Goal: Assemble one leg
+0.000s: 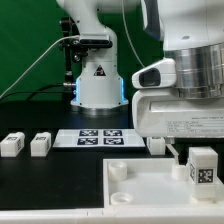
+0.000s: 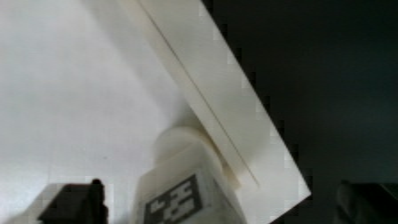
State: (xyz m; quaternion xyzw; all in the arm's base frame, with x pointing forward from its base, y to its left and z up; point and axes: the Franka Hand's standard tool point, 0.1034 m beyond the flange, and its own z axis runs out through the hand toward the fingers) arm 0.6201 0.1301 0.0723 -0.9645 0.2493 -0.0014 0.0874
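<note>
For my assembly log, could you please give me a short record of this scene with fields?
gripper: open, one finger on each side of the leg, with gaps showing in the wrist view
leg: stands on the white panel, tag face visible
white panel: lies flat, nearest the exterior camera
loose legs: three, two on the exterior view's left of the marker board and one on its right
marker board: flat, behind the white panel
</note>
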